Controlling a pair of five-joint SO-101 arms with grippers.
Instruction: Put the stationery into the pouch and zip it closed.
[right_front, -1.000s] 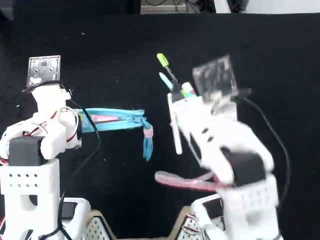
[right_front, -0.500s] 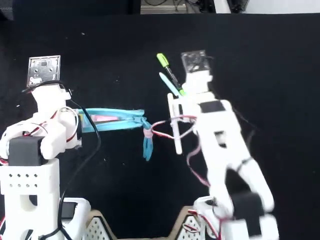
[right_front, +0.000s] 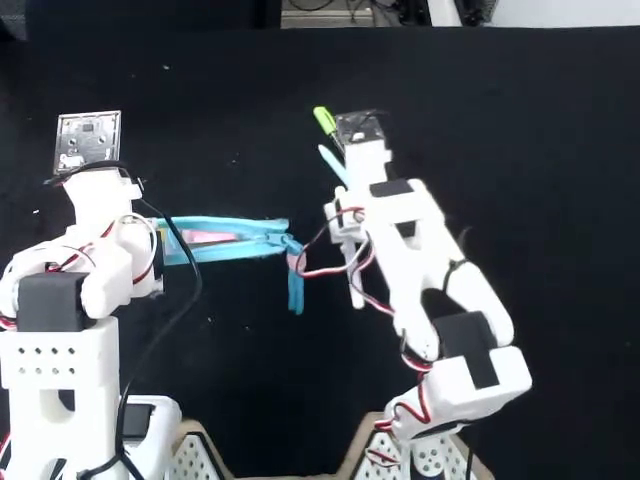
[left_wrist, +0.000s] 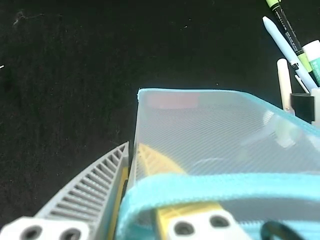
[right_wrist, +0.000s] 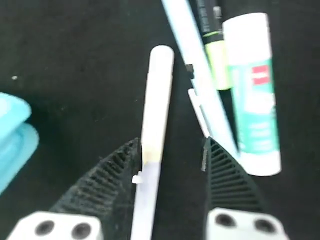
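Step in hand, as judged from the layout: pick-up of an item, since the 4 pieces of stationery in view lie on the black table (right_front: 550, 150), outside the pouch (right_front: 225, 240). The left gripper (left_wrist: 131, 150) is clamped on 1 end of the pouch, with 1 jaw outside the mesh wall and the yellow jaw showing through it. It holds the pouch on edge with the zip pull (right_front: 297, 263) at the end toward the stationery. Whether the mouth stands open cannot be told. The right gripper (right_wrist: 170, 147) is low over the stationery with jaws moderately apart and nothing held. The white pen (right_wrist: 156, 100) runs between them, touching the inner face of 1 jaw. Just beside it lie the light blue pen (right_wrist: 192, 60), the green highlighter (right_wrist: 212, 55) and the glue stick (right_wrist: 252, 95), packed close, with the blue pen's end near the other jaw. The next move calls for closing on the white pen alone without catching the blue pen, then lifting it and carrying it to the pouch mouth. Risk noted: the pen sits off-centre in the jaws and may roll or skew on closure
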